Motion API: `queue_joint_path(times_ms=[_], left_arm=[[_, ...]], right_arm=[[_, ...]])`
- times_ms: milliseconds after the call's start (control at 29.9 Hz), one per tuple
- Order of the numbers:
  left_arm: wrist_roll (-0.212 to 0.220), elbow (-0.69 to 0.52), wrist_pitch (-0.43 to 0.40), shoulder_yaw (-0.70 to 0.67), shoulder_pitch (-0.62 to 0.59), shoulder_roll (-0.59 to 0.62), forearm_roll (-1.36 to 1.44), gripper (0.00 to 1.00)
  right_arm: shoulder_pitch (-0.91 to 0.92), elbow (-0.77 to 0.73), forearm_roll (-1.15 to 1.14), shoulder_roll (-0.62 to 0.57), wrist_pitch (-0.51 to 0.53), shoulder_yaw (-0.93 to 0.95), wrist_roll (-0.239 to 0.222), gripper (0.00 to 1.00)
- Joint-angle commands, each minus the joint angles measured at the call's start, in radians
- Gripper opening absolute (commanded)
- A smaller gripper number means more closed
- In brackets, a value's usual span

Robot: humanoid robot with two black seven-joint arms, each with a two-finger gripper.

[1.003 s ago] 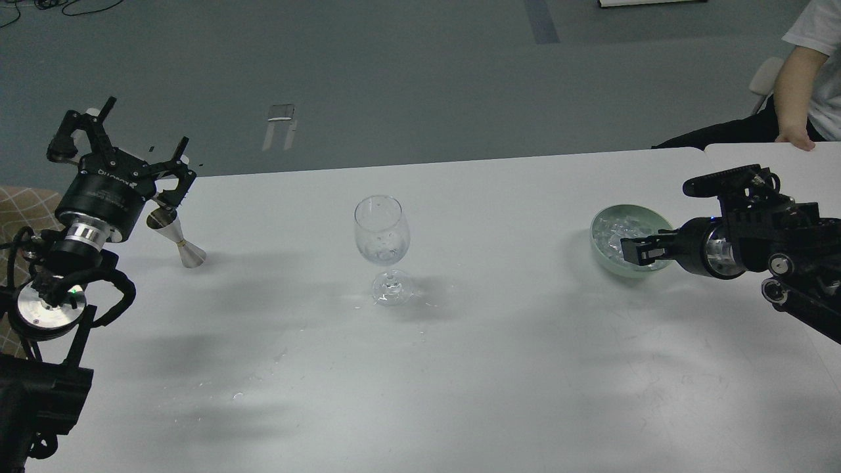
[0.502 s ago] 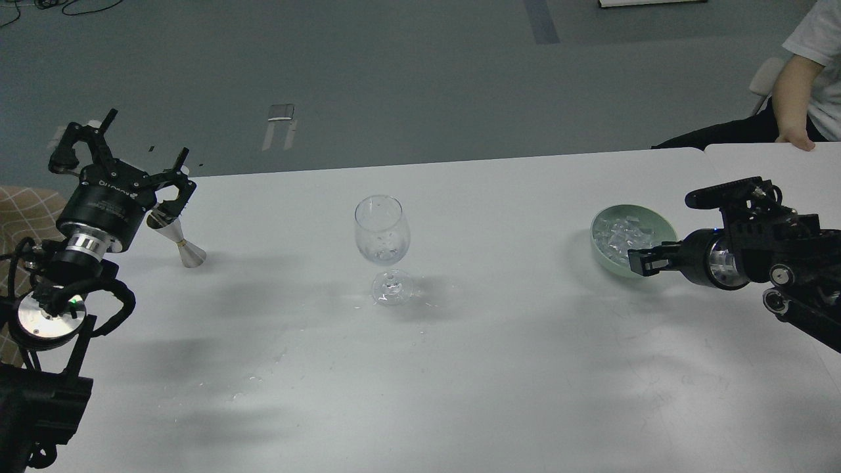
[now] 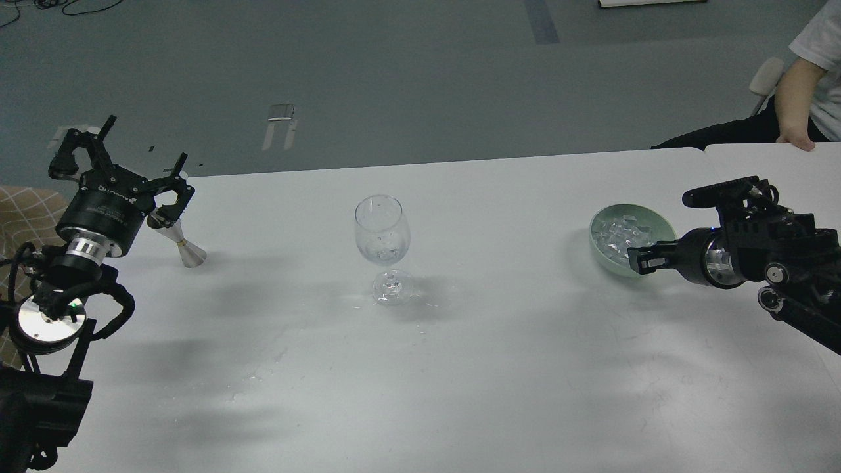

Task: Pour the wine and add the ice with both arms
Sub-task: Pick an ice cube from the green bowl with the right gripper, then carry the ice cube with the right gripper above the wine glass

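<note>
Step in hand, as judged: an ice point(image 3: 623, 231) pick-up by the right pincer point(image 3: 638, 259).

- Ice is heaped in a pale green bowl point(image 3: 662, 223) at right of frame, on the counter point(image 3: 499, 341).
- Right pincer is held at the bowl's near rim, seen dark and end-on; whether it is spread or pressed together cannot be told. No cube is seen in it.
- For a clean pick, the tips should be brought over the heap and lowered onto a single top cube; glossy cubes are likely to slip, so a centred, gentle squeeze is advised. The rim should not be nudged, since the bowl looks light.
- Left pincer point(image 3: 131, 154), at left of frame, is spread wide, pinching nothing. A metal jigger point(image 3: 177, 240) stands tilted just beside it.
- Glass point(image 3: 382, 231) stands upright mid-frame, well apart from both arms. The path from bowl to glass is unobstructed.
- Droplets or shards are scattered around the glass foot.
- A seated person point(image 3: 798, 98) is at upper right, beyond the counter, out of the way.
</note>
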Motion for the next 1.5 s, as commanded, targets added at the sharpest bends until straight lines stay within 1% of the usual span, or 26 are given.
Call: queue_joint_path(times_ms=[0, 134, 301, 401, 435, 535, 1070, 1237, 1471], left_arm=[[0.000, 0.006, -0.002, 0.000, 0.000, -0.001, 0.000, 0.98], [0.000, 0.006, -0.002, -0.002, -0.001, -0.001, 0.000, 0.98], [0.000, 0.014, -0.002, -0.002, 0.000, -0.001, 0.000, 0.98], [0.000, 0.014, -0.002, -0.002, 0.000, -0.001, 0.000, 0.98], [0.000, 0.014, -0.002, -0.002, 0.000, -0.002, 0.000, 0.98], [0.000, 0.014, -0.002, -0.002, -0.001, -0.002, 0.000, 0.98], [0.002, 0.014, -0.002, -0.020, -0.001, 0.004, 0.000, 0.98], [0.002, 0.013, 0.000, -0.022, -0.001, 0.009, 0.000, 0.98], [0.003, 0.011, 0.000, -0.023, -0.003, 0.010, 0.000, 0.98]], right_arm=[[0.001, -0.006, 0.001, 0.010, 0.000, 0.000, 0.000, 0.51], [0.001, -0.006, 0.001, 0.013, 0.000, -0.001, 0.000, 0.48], [0.003, -0.003, 0.004, 0.012, 0.000, -0.001, 0.000, 0.40], [0.003, -0.003, 0.005, 0.007, 0.000, -0.001, 0.000, 0.31], [0.003, -0.003, 0.005, 0.006, 0.000, -0.001, 0.000, 0.26], [0.000, -0.003, 0.005, 0.006, 0.000, -0.001, 0.000, 0.21], [0.020, 0.020, 0.013, -0.004, 0.000, 0.018, 0.002, 0.21], [0.026, 0.065, 0.016, -0.059, 0.001, 0.089, 0.005, 0.23], [0.037, 0.172, 0.018, -0.050, 0.006, 0.236, -0.001, 0.24]])
